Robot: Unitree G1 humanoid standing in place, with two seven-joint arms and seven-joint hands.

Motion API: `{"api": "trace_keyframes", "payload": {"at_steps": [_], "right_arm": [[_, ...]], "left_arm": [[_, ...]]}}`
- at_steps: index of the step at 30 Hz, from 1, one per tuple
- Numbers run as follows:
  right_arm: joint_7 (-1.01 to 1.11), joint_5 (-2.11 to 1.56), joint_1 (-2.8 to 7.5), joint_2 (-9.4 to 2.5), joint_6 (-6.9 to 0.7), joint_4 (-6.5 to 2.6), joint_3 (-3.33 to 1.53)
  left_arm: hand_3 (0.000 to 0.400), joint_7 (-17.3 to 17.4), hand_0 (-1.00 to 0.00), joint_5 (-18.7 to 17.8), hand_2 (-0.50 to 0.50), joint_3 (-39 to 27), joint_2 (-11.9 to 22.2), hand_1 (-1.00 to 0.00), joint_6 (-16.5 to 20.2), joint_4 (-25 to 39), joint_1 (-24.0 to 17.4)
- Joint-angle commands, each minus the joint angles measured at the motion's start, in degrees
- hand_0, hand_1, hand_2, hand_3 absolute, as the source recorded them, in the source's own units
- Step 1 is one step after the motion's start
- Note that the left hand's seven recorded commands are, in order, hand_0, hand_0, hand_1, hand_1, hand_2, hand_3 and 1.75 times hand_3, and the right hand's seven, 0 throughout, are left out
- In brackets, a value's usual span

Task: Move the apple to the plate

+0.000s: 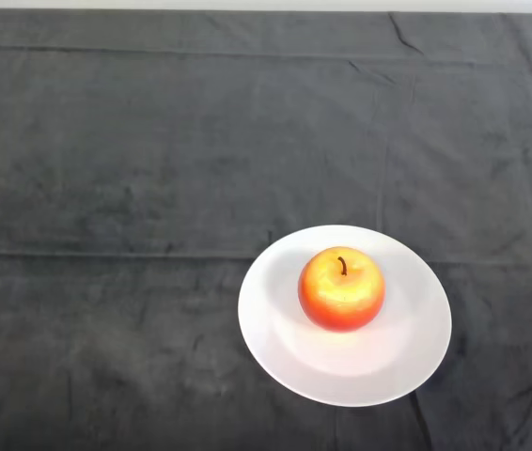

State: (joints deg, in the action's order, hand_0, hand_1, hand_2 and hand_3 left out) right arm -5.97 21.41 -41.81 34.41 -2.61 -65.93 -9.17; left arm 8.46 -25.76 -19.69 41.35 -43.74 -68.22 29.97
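Observation:
A red and yellow apple (341, 288) with a dark stem stands upright near the middle of a round white plate (407, 362). The plate lies on the dark cloth, right of centre and toward the near edge of the table.
The dark grey cloth (134, 188) covers the whole table, with a few creases at the far right and a fold line running across at mid-height. A pale strip of the table's far edge (266, 5) shows along the top.

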Motion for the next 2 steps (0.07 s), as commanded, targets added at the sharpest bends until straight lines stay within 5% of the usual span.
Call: {"api": "trace_keyframes", "payload": {"at_steps": [1, 2], "right_arm": [[0.04, -0.32, -0.12, 0.29, 0.17, -1.36, 0.42], [0.04, -0.32, -0.12, 0.29, 0.18, -1.37, 0.42]], "left_arm": [[0.000, -1.2, 0.00, -1.4, 0.00, -1.7, 3.7, 0.00, 1.0, -2.3, -1.7], [0.000, -1.6, 0.00, -1.5, 0.00, -2.2, 3.7, 0.00, 1.2, -2.4, -1.9]]}}
